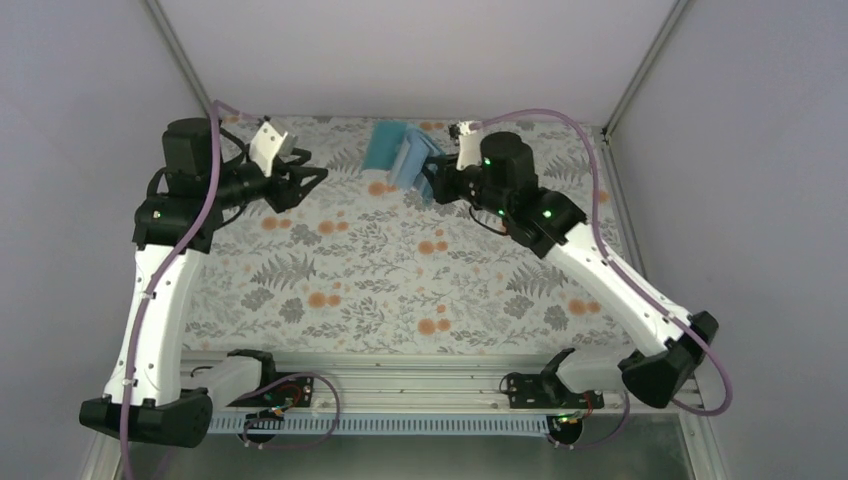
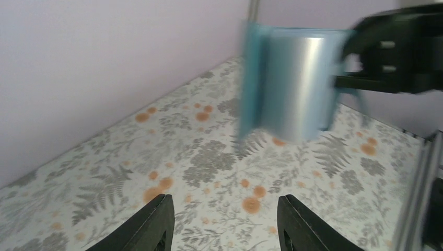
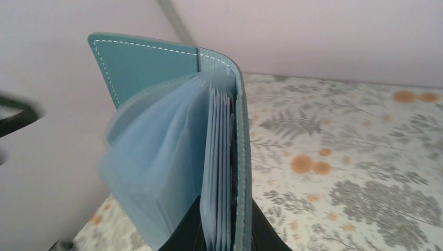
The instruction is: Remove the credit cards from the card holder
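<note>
Teal, stitched, leather-look card holder (image 3: 151,65) with glossy translucent pale-blue plastic sleeves (image 3: 156,157); matt grey-and-orange floral-printed cloth (image 1: 400,270) lies smooth beneath.

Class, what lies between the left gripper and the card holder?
Only bare flowered cloth separates the left gripper from the card holder, seen in the top view.

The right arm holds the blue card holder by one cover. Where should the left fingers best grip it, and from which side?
Probably the free cover of the card holder, at its outer edge, coming from the left. It stands flared away from the clear sleeves, stiff and bare, on the side nearest the open left fingers; the right fingers clamp the other cover.
</note>
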